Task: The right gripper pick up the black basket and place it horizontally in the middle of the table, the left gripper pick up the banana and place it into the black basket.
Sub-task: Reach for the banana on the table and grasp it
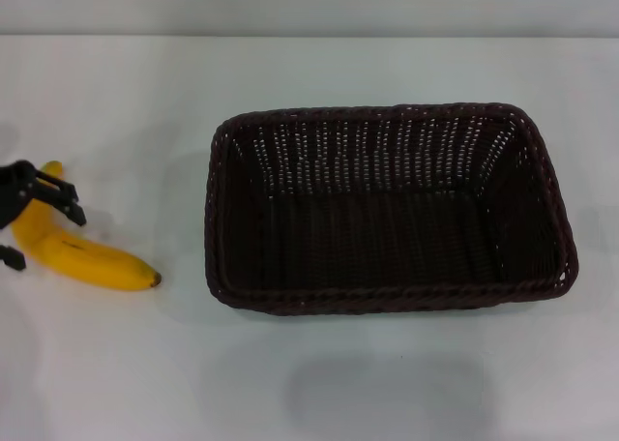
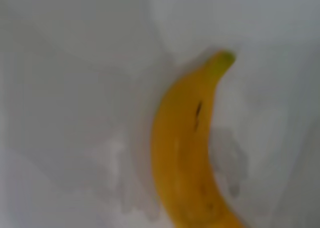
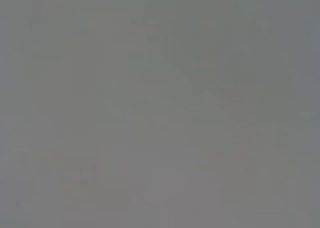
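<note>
The black basket (image 1: 238, 296) lies lengthwise across the middle of the white table (image 1: 387, 383), open side up and empty. The banana (image 1: 97, 262) lies flat on the table to its left, dark tip toward the basket. My left gripper (image 1: 44, 238) is at the far left edge, over the banana's stem end. Its black fingers (image 1: 60, 197) stand open, one on each side of the fruit. The left wrist view shows the banana (image 2: 185, 158) close below on the table, with no fingers in it. My right gripper is out of view, and the right wrist view shows only plain grey.
A gap of bare table separates the banana's tip from the basket's left rim. The table's far edge (image 1: 309, 35) meets a pale wall.
</note>
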`<control>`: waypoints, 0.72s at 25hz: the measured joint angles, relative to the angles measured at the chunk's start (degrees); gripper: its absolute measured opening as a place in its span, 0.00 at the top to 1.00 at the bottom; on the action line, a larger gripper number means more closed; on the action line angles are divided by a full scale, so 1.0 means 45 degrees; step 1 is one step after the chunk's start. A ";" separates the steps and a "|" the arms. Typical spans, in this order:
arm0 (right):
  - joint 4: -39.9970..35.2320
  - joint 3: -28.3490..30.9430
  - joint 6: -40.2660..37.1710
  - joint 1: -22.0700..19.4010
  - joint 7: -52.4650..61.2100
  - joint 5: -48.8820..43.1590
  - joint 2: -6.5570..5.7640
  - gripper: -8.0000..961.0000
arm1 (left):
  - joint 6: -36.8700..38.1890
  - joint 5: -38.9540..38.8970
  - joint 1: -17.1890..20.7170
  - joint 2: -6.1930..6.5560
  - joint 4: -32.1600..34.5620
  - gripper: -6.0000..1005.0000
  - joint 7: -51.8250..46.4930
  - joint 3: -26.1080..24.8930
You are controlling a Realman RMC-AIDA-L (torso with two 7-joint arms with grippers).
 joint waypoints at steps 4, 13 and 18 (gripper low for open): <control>0.0007 0.0086 -0.0071 0.0006 -0.0324 0.0011 -0.0024 0.09 | -0.0090 0.0070 0.0033 -0.0067 -0.0237 0.12 -0.0302 0.0050; 0.0146 0.0286 -0.0086 -0.0019 -0.0864 0.0029 -0.0022 0.09 | 0.0378 0.0168 0.0006 -0.0150 -0.0421 0.12 -0.0961 0.0089; 0.0174 0.0332 -0.0086 -0.0131 -0.0955 0.0030 -0.0056 0.09 | 0.0848 0.0215 0.0048 -0.0144 -0.0430 0.12 -0.1272 0.0056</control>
